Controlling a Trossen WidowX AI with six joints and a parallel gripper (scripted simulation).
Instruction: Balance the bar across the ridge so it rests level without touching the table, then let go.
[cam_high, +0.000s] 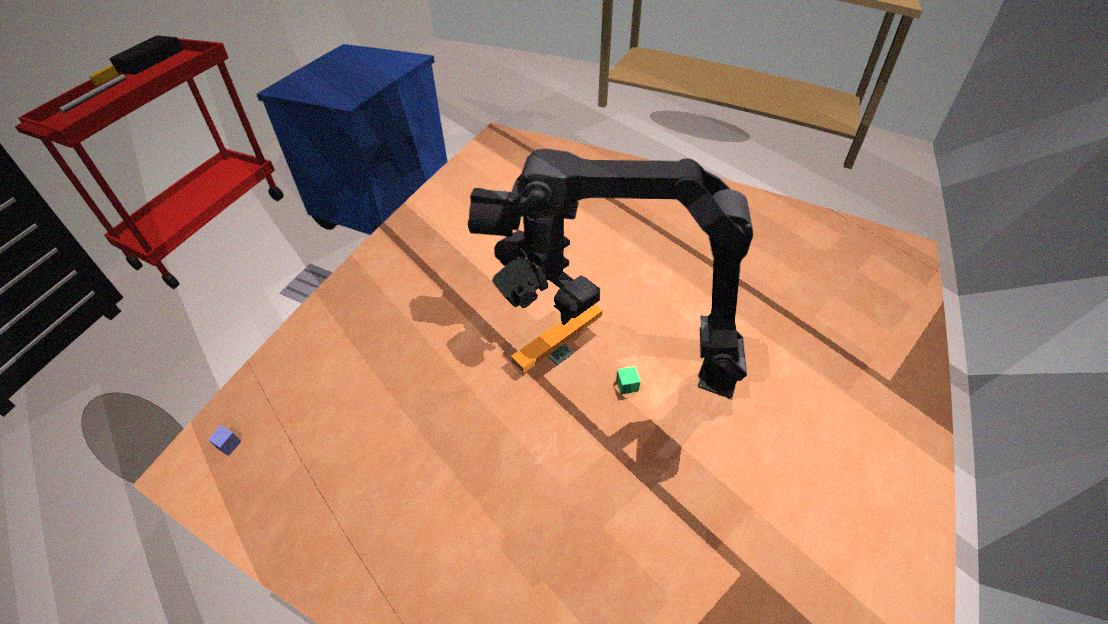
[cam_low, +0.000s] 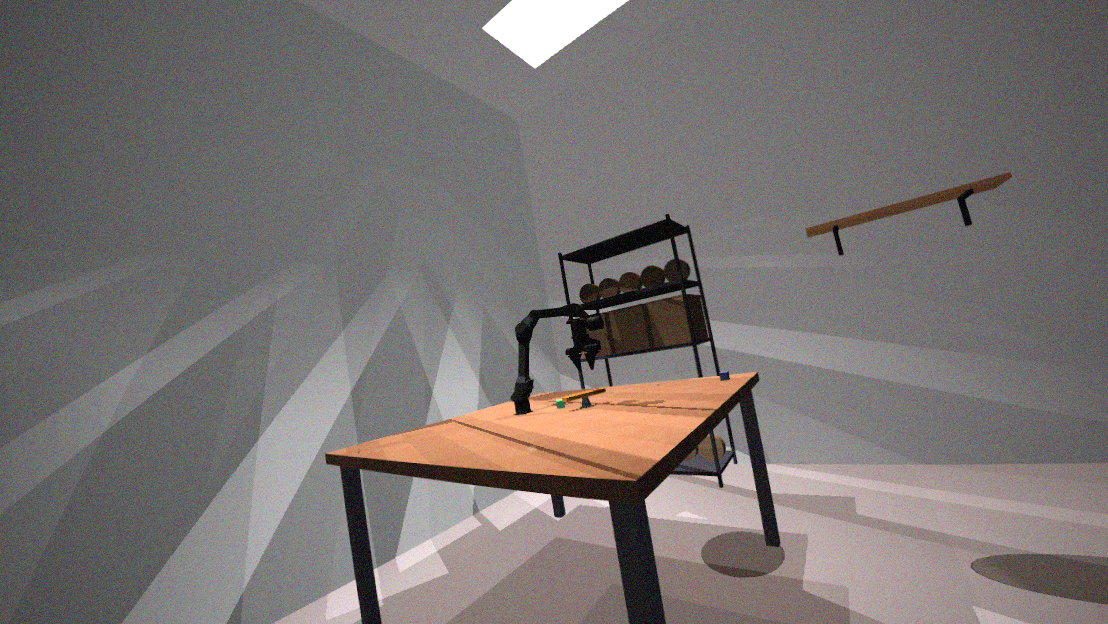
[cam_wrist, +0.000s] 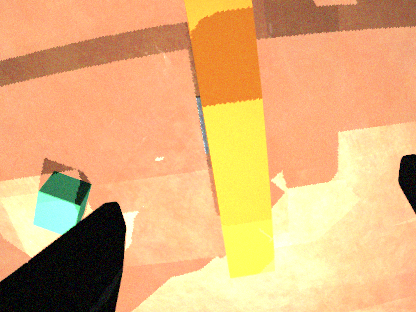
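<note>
The orange bar (cam_high: 555, 337) (cam_low: 583, 395) (cam_wrist: 237, 165) lies across the small blue-grey ridge (cam_high: 560, 355) (cam_low: 586, 402) (cam_wrist: 202, 125), which is mostly hidden under it in the wrist view. Both bar ends look raised off the table in the exterior view, and the bar looks about level, though a slight tilt cannot be ruled out. My gripper (cam_high: 548, 306) (cam_low: 583, 366) (cam_wrist: 266, 192) is wide open and empty above the bar. Its fingers stand on either side of the bar in the wrist view, with gaps on both sides, and do not touch it.
A green cube (cam_high: 628, 379) (cam_low: 560, 403) (cam_wrist: 60, 205) stands on the table (cam_high: 480, 480) (cam_low: 527, 457) between the ridge and the arm's base. A small blue cube (cam_high: 224, 440) (cam_low: 724, 375) lies near a far table edge. A cart, a blue bin and shelves stand off the table.
</note>
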